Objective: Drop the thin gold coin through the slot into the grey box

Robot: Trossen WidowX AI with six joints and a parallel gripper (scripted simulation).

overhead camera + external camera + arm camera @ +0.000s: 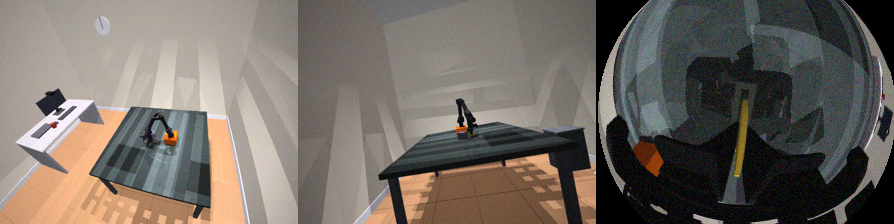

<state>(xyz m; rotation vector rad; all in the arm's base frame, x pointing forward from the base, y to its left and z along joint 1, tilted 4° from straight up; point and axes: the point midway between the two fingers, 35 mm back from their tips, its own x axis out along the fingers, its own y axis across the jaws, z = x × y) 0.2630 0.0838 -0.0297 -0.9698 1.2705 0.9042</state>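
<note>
The gold coin (473, 134) (740, 150) stands on edge and shows in the wrist view as a thin yellow strip. My gripper (740, 125) is low at the coin, with its black fingers closed against both faces. The pale rim of the holder (738, 96) shows around the coin's far end; the fingers hide the rest of it, and I cannot tell whether the coin is clear of it. The closed grey box (462, 135) (153, 134) stands close beside the gripper. A strip of it shows between the fingers in the wrist view. Its slot is not visible.
The orange block (170, 141) (459, 128) (652, 159) is at the arm's base, close to the grey box. All stand on the dark striped table (182, 169) (428, 153). A white desk (81, 105) with a monitor (52, 101) stands apart on the left in the top view.
</note>
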